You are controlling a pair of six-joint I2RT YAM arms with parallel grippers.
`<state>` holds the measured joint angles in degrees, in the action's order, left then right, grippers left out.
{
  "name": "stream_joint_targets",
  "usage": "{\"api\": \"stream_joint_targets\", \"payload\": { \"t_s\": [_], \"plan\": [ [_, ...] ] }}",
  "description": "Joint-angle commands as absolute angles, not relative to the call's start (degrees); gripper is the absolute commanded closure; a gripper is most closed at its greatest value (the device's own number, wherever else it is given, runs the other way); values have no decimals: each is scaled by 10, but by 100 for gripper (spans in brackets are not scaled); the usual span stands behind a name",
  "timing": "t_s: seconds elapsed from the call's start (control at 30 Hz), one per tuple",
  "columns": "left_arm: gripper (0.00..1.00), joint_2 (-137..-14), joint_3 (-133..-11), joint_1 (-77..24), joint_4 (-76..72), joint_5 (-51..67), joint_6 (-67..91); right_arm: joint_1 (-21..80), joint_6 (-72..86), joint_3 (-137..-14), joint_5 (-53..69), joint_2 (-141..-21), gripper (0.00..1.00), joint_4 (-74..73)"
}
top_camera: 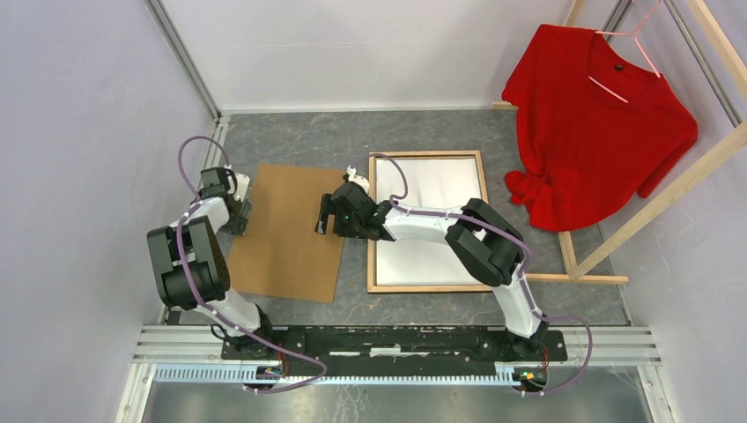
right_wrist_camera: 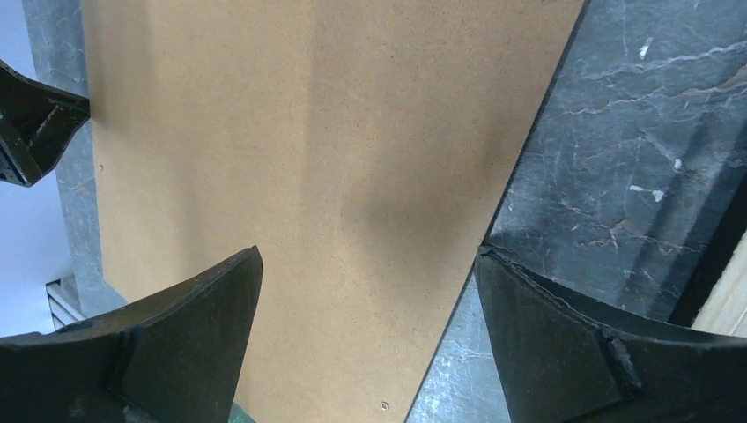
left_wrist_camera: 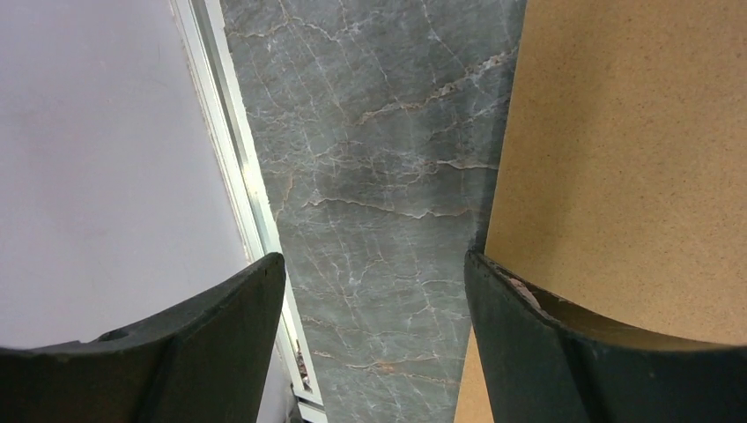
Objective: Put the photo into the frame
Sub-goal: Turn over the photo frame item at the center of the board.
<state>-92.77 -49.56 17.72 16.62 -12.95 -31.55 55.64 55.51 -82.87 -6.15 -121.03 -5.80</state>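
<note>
The frame [top_camera: 426,287] lies flat right of centre with its light wood side up. A white sheet [top_camera: 432,189] fills it; I cannot tell whether it is the photo's back, and no printed picture shows. The plain brown backing board [top_camera: 286,233] lies left of the frame. My left gripper [top_camera: 238,218] is open and empty at the board's left edge. In the left wrist view [left_wrist_camera: 374,264] one finger is over the board [left_wrist_camera: 634,159]. My right gripper [top_camera: 328,216] is open and empty over the board's right edge [right_wrist_camera: 370,256]. The frame's side edge shows at the far right there.
A red shirt [top_camera: 599,123] hangs on a wooden rack [top_camera: 669,189] at the back right, beside the frame. A white wall and metal rail [left_wrist_camera: 238,176] run close along the left of the left gripper. The arms' base rail [top_camera: 396,339] spans the near edge.
</note>
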Motion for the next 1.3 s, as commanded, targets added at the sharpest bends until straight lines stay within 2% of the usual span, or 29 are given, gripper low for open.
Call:
{"api": "stream_joint_targets", "payload": {
  "t_s": [0.0,0.17,0.33,0.6,0.97,1.27],
  "plan": [
    [18,-968,-447,152,231,-48,-291,559,603,-827,-17,-1236,3,-45],
    [18,-967,-443,137,237,-45,-304,555,637,-809,27,-1224,3,17],
    [18,-952,-437,110,246,-48,-315,552,655,-775,63,-1161,5,111],
    [20,-945,-429,42,255,-56,-299,533,668,-764,94,-1076,7,130],
    [23,-962,-443,-56,266,-82,-280,491,699,-596,64,-976,9,170],
    [24,-992,-471,-125,281,-95,-250,448,697,-505,54,-922,11,175]
  ]
}}
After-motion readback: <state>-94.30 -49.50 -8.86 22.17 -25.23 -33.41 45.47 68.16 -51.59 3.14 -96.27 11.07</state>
